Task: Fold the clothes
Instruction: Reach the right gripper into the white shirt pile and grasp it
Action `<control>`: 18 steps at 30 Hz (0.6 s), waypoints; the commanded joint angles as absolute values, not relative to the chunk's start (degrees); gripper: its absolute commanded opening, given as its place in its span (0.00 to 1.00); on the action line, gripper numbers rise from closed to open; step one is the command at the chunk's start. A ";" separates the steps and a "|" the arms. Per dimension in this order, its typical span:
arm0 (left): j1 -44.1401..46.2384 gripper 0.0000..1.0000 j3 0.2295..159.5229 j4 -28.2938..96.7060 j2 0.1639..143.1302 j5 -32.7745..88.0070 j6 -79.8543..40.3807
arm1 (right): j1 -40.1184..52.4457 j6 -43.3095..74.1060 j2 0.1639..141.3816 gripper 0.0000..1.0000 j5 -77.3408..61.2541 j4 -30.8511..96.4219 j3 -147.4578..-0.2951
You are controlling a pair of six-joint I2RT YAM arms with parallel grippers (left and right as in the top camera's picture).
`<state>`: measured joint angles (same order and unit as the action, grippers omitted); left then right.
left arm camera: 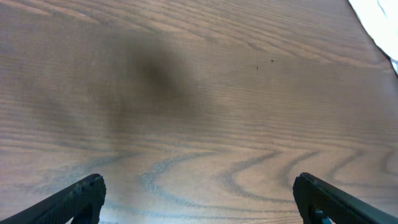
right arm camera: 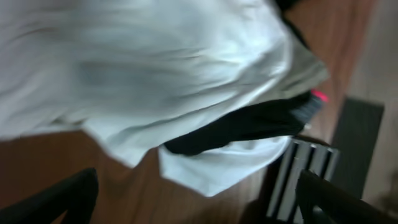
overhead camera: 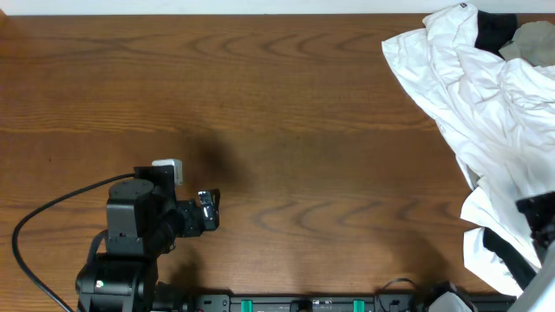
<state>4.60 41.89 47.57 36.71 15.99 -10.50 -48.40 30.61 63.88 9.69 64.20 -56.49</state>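
We are seeing the white T-shirt (overhead camera: 494, 95) lying crumpled and wrinkled at the table's (overhead camera: 286, 104) far right. Our left gripper (left arm camera: 199, 200) is hovering spread wide over bare wood; our right gripper (right arm camera: 198, 199) is gaping above the shirt, grasping nothing.

The left arm (overhead camera: 130, 227) is folded up low, and the left gripper (overhead camera: 208, 211) points sideways with its fingers wide apart. The right gripper (right arm camera: 196, 196) has its fingers wide apart too. Only a bit of the right arm (overhead camera: 539, 217) shows.
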 commanded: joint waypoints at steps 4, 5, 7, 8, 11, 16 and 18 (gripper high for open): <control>4.40 0.98 43.11 47.48 36.60 16.23 -10.41 | -55.35 31.77 69.14 0.94 8.60 62.83 -56.58; 4.40 0.98 43.11 47.48 36.60 16.19 -10.41 | -55.55 31.75 69.87 0.93 8.86 62.37 -56.23; 4.40 0.98 43.11 47.51 36.60 15.84 -10.39 | -55.88 31.77 71.31 0.90 9.45 61.08 -55.33; 4.40 0.98 43.11 47.48 36.60 15.84 -10.39 | -55.99 31.83 71.81 0.89 9.89 60.42 -54.92; 4.40 0.98 43.11 47.53 36.60 15.86 -10.41 | -56.25 32.16 73.03 0.89 11.51 57.82 -53.74; 4.40 0.98 43.11 47.51 36.60 15.84 -10.39 | -56.25 32.77 73.32 0.82 12.29 54.33 -51.37; 4.40 0.98 43.11 47.51 36.60 15.84 -10.39 | -56.25 32.77 73.32 0.80 12.27 52.40 -49.91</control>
<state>4.60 41.89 47.53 36.71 15.94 -10.50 -55.70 31.66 73.14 10.76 53.43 -51.66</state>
